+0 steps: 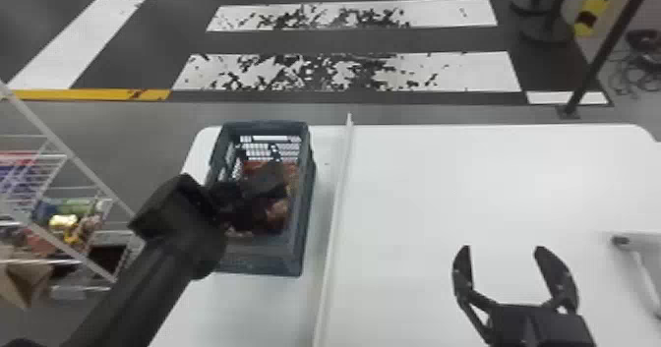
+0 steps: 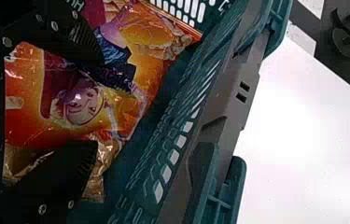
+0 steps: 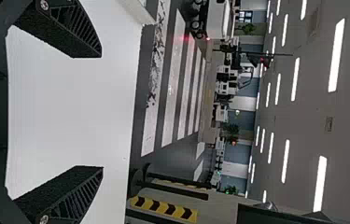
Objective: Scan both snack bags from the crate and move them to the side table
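The left arm slants in from the head view's bottom-left corner, its gripper (image 1: 269,196) down inside the plastic crate (image 1: 263,260) – jaws spread over an orange snack bag (image 2: 79,107) lying in there. The right gripper (image 1: 504,250) points forward over the white table (image 1: 423,198), jaws wide apart with nothing between them. A raised white strip (image 1: 337,188) runs beside the crate. Beyond lies scuffed crosswalk striping (image 1: 344,73) – and a wire rack (image 1: 74,159) holding packets stands left.
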